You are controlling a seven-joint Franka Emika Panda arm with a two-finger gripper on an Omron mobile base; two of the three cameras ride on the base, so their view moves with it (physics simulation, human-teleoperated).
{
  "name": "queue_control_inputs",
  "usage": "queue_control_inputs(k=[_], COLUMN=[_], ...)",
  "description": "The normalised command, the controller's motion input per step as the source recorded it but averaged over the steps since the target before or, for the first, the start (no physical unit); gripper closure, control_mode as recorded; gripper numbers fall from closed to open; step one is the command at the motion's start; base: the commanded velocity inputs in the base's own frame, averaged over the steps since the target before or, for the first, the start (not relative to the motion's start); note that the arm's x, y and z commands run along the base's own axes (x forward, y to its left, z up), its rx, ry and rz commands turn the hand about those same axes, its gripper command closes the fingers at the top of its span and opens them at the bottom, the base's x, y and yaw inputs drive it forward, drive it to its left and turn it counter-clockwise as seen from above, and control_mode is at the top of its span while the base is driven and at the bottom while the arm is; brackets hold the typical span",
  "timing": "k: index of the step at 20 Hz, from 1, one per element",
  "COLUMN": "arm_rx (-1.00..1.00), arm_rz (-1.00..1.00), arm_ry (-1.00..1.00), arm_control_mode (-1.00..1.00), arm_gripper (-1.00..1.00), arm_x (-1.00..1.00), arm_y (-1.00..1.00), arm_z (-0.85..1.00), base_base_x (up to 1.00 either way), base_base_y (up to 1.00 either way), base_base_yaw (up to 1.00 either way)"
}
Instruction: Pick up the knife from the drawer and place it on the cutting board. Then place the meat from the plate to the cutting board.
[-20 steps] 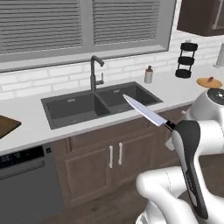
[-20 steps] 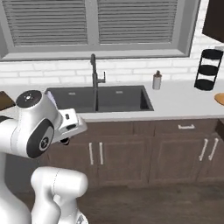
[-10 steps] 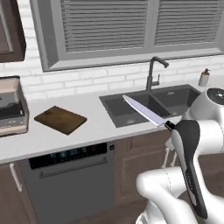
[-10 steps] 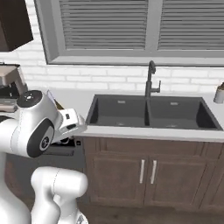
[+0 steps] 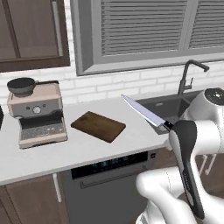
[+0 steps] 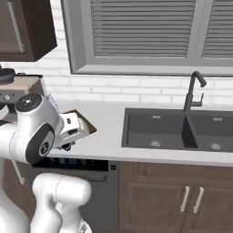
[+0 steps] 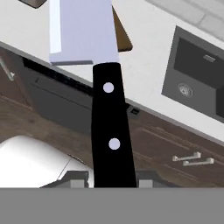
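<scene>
Counted one counter (image 5: pixel 131 135), one coffee machine (image 5: pixel 37 113), one sink (image 6: pixel 182 129), one cutting board (image 5: pixel 98 126), one knife (image 5: pixel 146 113). Saw no meat, plate or drawer. Cutting board lay flat on the counter just right of the coffee machine, forward and to the left of the gripper (image 7: pixel 113 177). Knife sat clamped by its black handle in the narrowed gripper, blade pointing up and left with its long axis aimed above the board. Judged next: carry left, lower, lay flat.
</scene>
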Motion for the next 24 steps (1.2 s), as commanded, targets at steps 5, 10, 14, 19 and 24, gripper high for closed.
queue_control_inputs(k=[5, 10, 14, 19, 24], arm_rx=[0.00, 0.00, 0.00, 0.00, 0.00], arm_rz=[0.00, 0.00, 0.00, 0.00, 0.00], arm_ry=[0.00, 0.00, 0.00, 0.00, 0.00], arm_control_mode=[1.00, 1.00, 1.00, 1.00, 1.00], arm_gripper=[1.00, 1.00, 1.00, 1.00, 1.00], arm_x=[0.00, 0.00, 0.00, 0.00, 0.00], arm_y=[0.00, 0.00, 0.00, 0.00, 0.00], arm_z=[0.00, 0.00, 0.00, 0.00, 0.00], base_base_x=[0.60, 0.40, 0.00, 0.00, 0.00], base_base_y=[0.29, 0.37, 0.55, 0.39, 0.00], base_base_yaw=[0.00, 0.00, 0.00, 0.02, 0.00])
